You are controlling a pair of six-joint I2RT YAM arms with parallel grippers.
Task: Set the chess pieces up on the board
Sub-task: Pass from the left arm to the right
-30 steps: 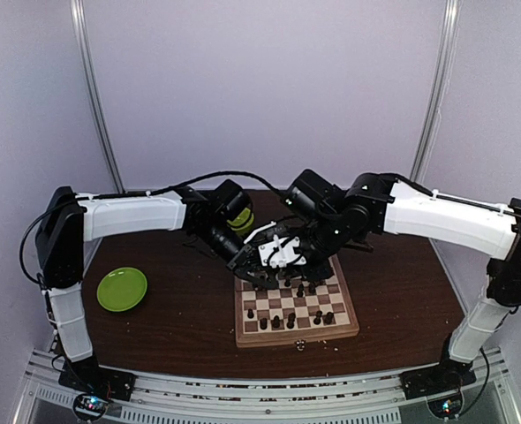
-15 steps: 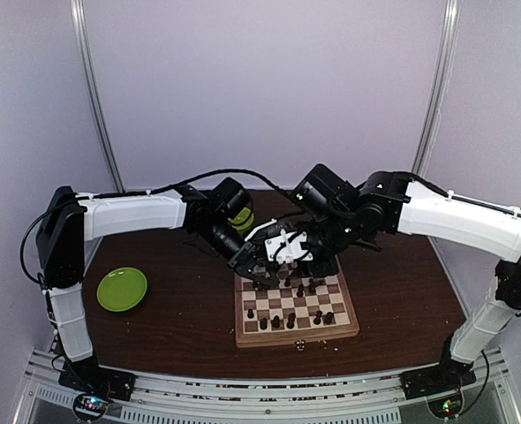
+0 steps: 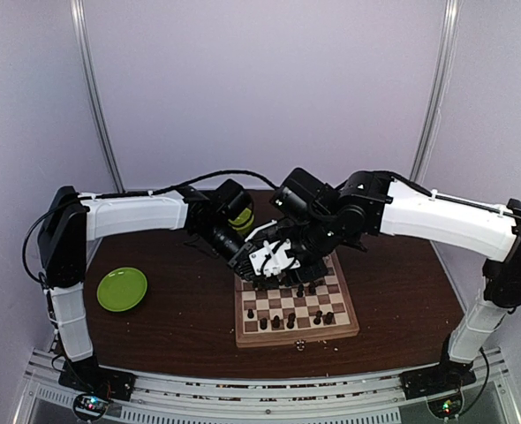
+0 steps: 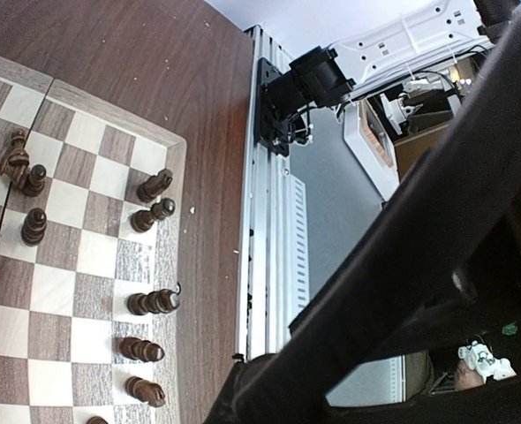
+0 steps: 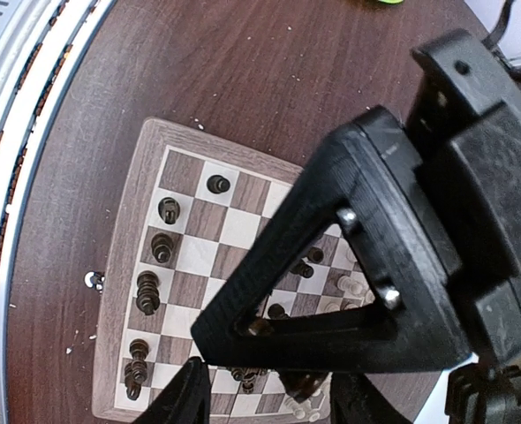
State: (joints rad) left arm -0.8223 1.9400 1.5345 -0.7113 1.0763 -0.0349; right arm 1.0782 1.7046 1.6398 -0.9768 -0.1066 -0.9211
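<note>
Fingers of the right gripper now stand apart, having sprung open within the last second as it swung out and back over the far rows; they clamp nothing that I can see, so I'd guess a man was just let go; beneath them lies the board, with dark chess pieces ranked along its edge off to their left; the left gripper, crowding in just ahead of them, stays pinched together, on what I cannot tell.
</note>
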